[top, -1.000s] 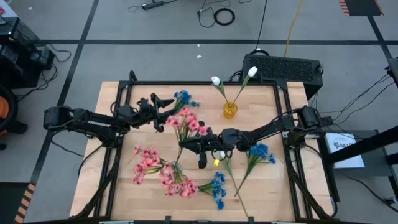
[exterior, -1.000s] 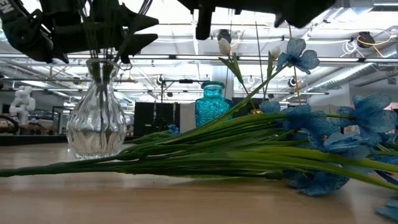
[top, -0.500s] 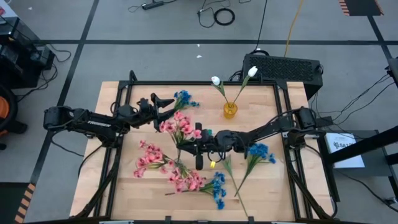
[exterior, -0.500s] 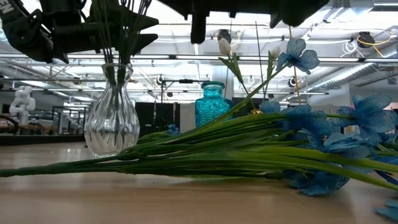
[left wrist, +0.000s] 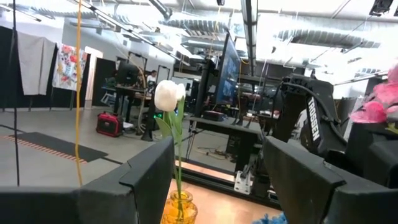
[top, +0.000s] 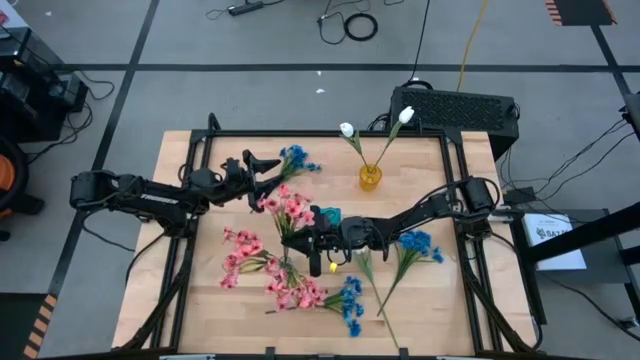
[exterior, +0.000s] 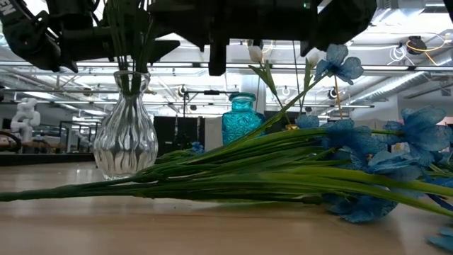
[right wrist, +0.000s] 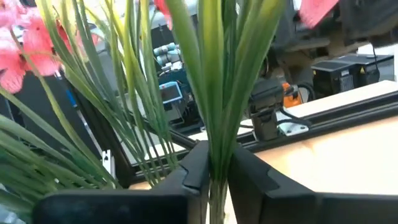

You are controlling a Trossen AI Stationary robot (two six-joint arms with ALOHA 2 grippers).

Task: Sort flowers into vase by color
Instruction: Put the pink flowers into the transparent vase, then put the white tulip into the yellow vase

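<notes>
My right gripper [top: 293, 238] reaches to the table's middle and is shut on a spray of pink flowers [top: 290, 208]. Its green stems [exterior: 131, 49] run down into a clear glass vase [exterior: 126, 138]. My left gripper [top: 262, 172] hangs open above the table's left half, with nothing between its fingers [left wrist: 217, 162]. A blue flower [top: 296, 157] shows just beyond it. White tulips [top: 347, 130] stand in a yellow vase [top: 370, 178]. More pink flowers [top: 240, 255] and blue flowers [top: 415, 243] lie flat on the table. My right gripper pinches the bunch of green stems [right wrist: 214, 158] between its two fingers, below the pink blossoms. The fingers come in level from the table's right and lie across the stems. The spray stands upright, its lower stems inside the clear vase's neck [exterior: 132, 81].
A teal glass vase [exterior: 242, 119] stands behind the heap of stems. Another blue spray [top: 350, 300] and pink spray [top: 298, 290] lie near the front edge. A black frame rail [top: 320, 134] runs round the tabletop.
My right gripper has gone down and a little toward the table's left and near edge with the pink spray. The stems have sunk deeper into the clear vase, which has slid a little sideways on the table.
</notes>
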